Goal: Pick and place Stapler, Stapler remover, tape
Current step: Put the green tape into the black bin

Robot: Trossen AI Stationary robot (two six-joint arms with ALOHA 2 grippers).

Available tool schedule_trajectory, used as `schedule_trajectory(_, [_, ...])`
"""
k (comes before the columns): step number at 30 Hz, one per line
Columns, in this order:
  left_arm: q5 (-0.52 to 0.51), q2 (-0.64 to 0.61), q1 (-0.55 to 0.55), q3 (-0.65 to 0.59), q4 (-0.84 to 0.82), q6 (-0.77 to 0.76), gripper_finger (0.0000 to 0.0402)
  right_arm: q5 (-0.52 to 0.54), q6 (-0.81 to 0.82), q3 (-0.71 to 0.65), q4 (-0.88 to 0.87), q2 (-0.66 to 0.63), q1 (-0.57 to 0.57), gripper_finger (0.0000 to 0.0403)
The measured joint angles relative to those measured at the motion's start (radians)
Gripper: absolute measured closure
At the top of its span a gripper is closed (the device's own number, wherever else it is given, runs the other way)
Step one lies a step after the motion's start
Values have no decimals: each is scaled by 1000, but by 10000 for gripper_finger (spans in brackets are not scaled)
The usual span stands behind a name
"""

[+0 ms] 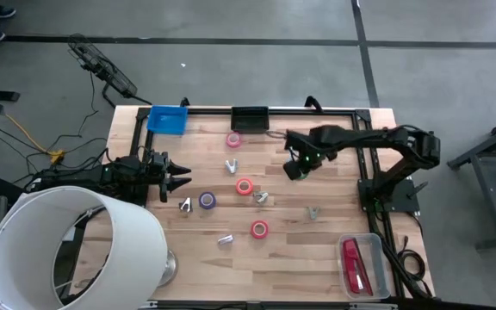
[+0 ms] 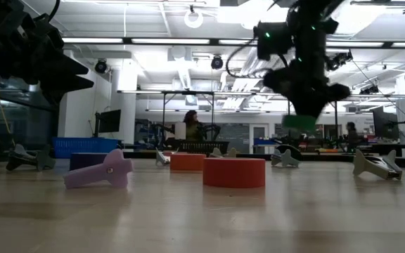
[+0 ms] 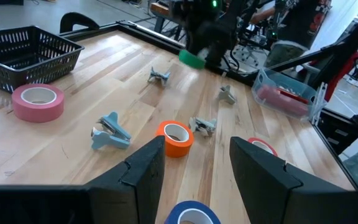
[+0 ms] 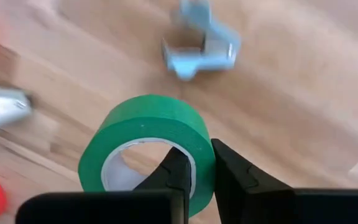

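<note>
The right gripper (image 4: pixel 194 168) pinches the green tape roll's (image 4: pixel 148 134) wall, lifted above the worktop (image 1: pixel 317 250) for carrying, presumably toward the clear bin (image 1: pixel 384 267); left jaws wait apart, empty.

A wooden table (image 1: pixel 317 250) is carrying a blue bin (image 1: pixel 168 119) at its far left corner and a black wire basket (image 1: pixel 250 118) along the same far edge. A clear plastic tray (image 1: pixel 377 277) is sitting at the near right corner. A large white lampshade-like cylinder (image 1: pixel 67 250) is overhanging the near left corner. On the grey floor beyond the table, a black power strip (image 1: pixel 102 67) is lying beside a yellow cable (image 1: pixel 28 136). Two people (image 2: pixel 192 126) are sitting in the room behind.
</note>
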Motion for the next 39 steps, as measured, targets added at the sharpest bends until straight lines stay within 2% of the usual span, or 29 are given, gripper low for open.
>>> schedule_trajectory(9, [0,0,0,0,0,0,224,70,-260,226,-14,55,-117,370])
schedule_trajectory(26, [0,0,0,0,0,0,224,87,-921,762,-5,471,-314,370])
schedule_trajectory(32, [0,0,0,0,0,0,224,79,-988,854,63,580,-352,370])
schedule_trajectory(39, [0,0,0,0,0,0,224,34,-883,862,133,627,-369,370])
